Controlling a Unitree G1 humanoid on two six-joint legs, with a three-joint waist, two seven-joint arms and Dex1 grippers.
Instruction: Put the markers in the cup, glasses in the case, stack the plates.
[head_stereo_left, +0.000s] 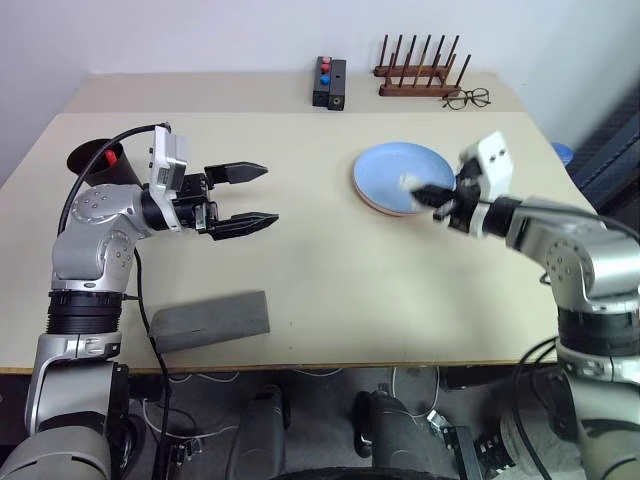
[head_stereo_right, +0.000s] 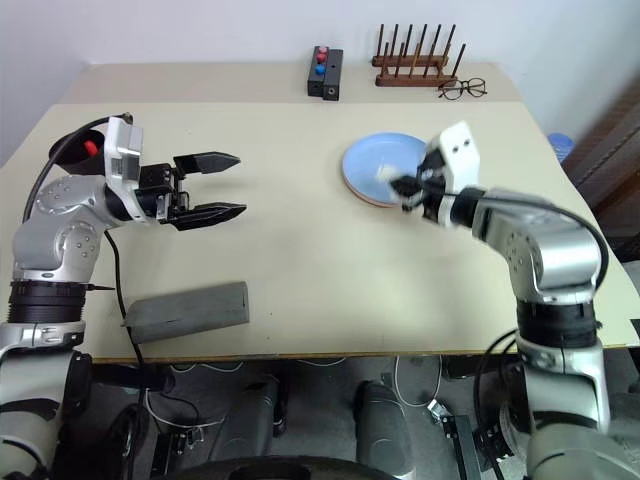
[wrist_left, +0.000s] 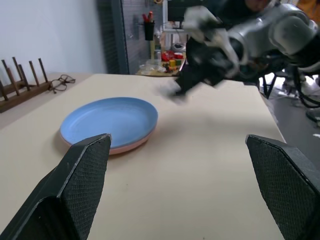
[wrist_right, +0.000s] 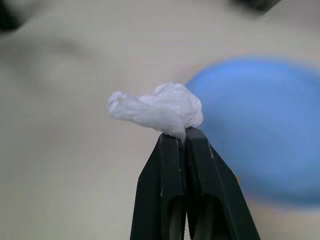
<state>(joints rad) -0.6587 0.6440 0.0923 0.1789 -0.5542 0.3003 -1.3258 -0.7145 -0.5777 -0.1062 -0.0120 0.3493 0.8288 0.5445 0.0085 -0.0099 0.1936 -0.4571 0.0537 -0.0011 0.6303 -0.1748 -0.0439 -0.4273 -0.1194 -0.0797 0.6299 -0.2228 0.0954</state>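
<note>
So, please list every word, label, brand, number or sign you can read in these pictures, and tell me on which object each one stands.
None: no text can be read in any view.
The black box at the table's far edge has red and blue buttons but no readable label.
The grey case, the blue plate, the black cup and the white wad in the right gripper carry no print.

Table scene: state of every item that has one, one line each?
blue plate: stacked on the pink plate.
case: flap closed, lying flat.
cup: upright, something red inside.
wire spectacles: unfolded, by the wooden rack.
left gripper: jaws wide open, holding nothing.
right gripper: jaws shut on a crumpled white tissue, above the table.
</note>
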